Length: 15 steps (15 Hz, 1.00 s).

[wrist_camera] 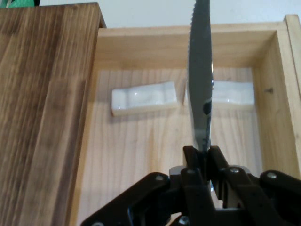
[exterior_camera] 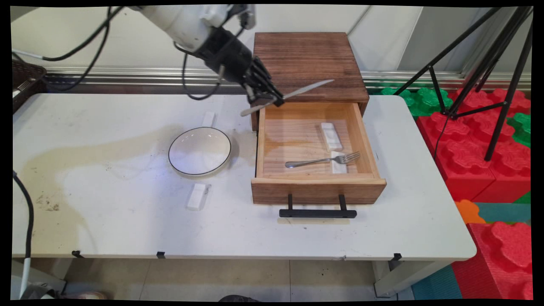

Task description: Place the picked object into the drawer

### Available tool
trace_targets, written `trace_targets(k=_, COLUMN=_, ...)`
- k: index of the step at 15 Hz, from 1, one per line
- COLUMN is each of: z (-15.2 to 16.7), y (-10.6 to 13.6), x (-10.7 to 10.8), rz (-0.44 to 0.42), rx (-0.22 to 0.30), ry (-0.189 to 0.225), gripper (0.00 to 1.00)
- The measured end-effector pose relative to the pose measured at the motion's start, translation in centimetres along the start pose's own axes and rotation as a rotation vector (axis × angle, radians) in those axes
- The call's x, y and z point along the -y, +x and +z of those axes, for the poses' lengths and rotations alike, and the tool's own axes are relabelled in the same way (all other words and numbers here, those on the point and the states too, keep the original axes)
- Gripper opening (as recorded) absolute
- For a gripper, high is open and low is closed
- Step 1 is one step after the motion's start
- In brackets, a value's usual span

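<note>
Pinching the knife (exterior_camera: 285, 97) mid-length in my pincer (exterior_camera: 272, 100) above the open drawer (exterior_camera: 316, 183), I judged it stiff, light and slippery.

End effector (exterior_camera: 272, 100) with knife (exterior_camera: 289, 97) above open drawer (exterior_camera: 316, 185)

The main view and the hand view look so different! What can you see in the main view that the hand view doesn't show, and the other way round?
Only the main view shows the bowl, two white rests on the table, the fork in the drawer, the drawer's black handle and the tripod.

Only the hand view shows the knife's toothed edge up close.

Both show the gripper shut on the knife, the open wooden drawer, the two white rests inside it and the dark box top.
</note>
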Motion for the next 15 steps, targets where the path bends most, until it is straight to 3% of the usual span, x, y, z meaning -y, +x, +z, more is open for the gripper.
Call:
trace_targets(k=8, z=5.3, y=2.7, x=0.0, rz=-0.011, rx=0.013, ry=-0.009, gripper=0.00)
trace_targets(k=15, z=9.0, y=3.0, x=0.5, rz=-0.005, rx=0.036, ry=-0.022, gripper=0.00)
